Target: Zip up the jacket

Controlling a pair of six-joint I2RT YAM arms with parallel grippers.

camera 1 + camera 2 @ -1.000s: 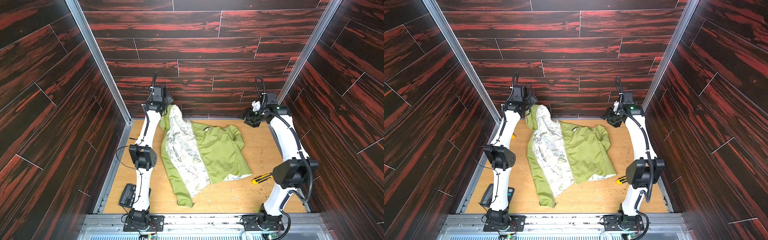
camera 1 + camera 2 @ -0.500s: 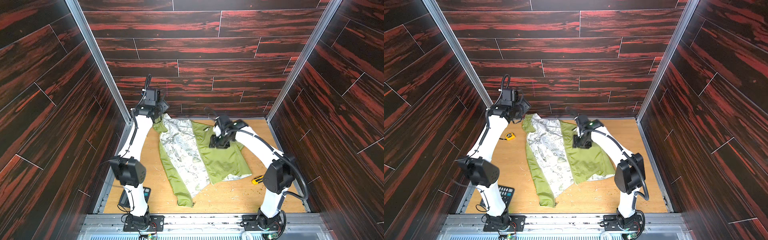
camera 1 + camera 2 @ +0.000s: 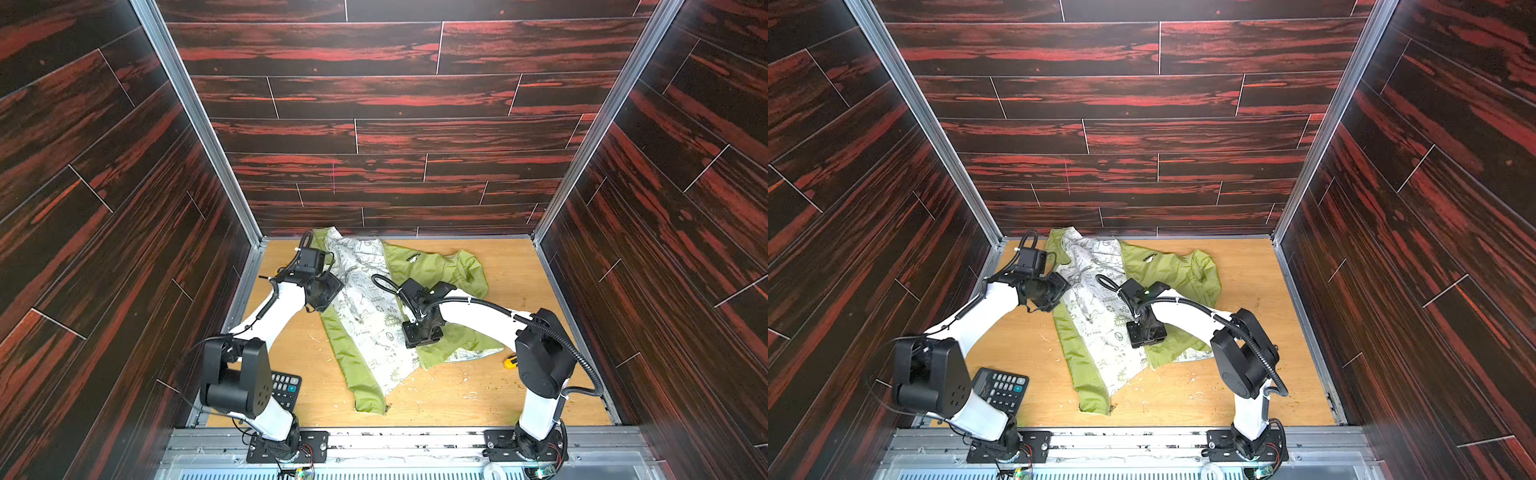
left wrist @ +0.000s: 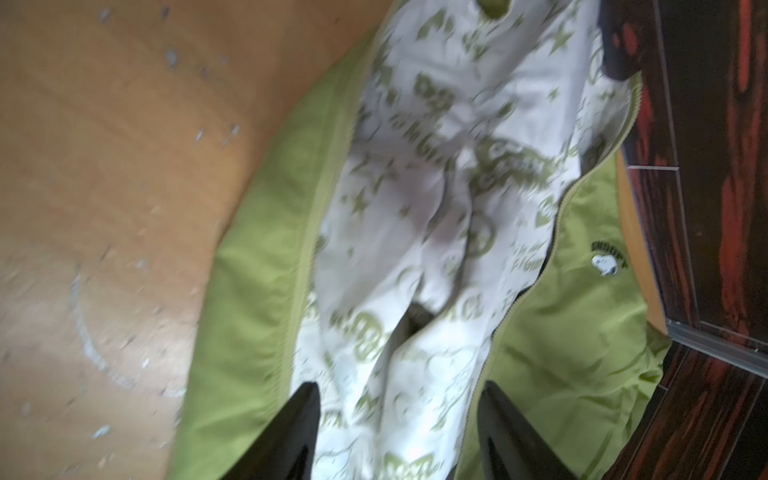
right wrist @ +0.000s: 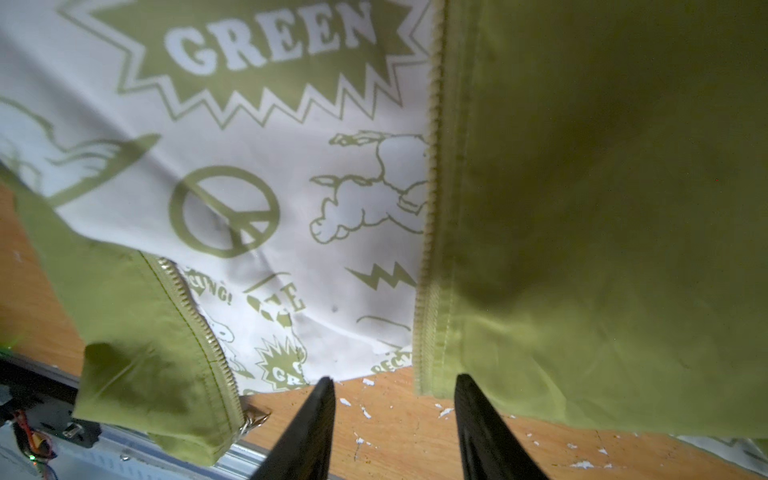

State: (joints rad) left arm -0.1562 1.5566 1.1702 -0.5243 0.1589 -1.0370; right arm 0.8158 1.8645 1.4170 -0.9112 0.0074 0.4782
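In the middle of both top views, on the wooden table (image 3: 519, 266), we see the jacket (image 3: 436, 274) (image 3: 1167, 270) lying open, its collar end near the back wall and its hem pointing toward the lower edge of the frame. One front is turned out, so the white lining (image 3: 365, 307) with green prints faces up. The other front shows its lime-green outside and the small chest logo (image 3: 413, 258). The zipper (image 5: 430, 208) is not joined. In the right wrist view we find its two toothed halves well apart, lining between them.

The right gripper (image 5: 395, 380) hangs over the hem beside that zipper edge, fingers spread and nothing between them. The left gripper (image 4: 400, 386) hovers over the lining nearer the collar, likewise spread and empty. That view is blurred.

At the lower left of both top views a dark calculator (image 3: 284, 386) (image 3: 1003, 386) lies partly behind the left arm. In a top view a small yellow and black object (image 3: 510, 362) lies just beside the hem, at the right arm. White flecks dot the table.
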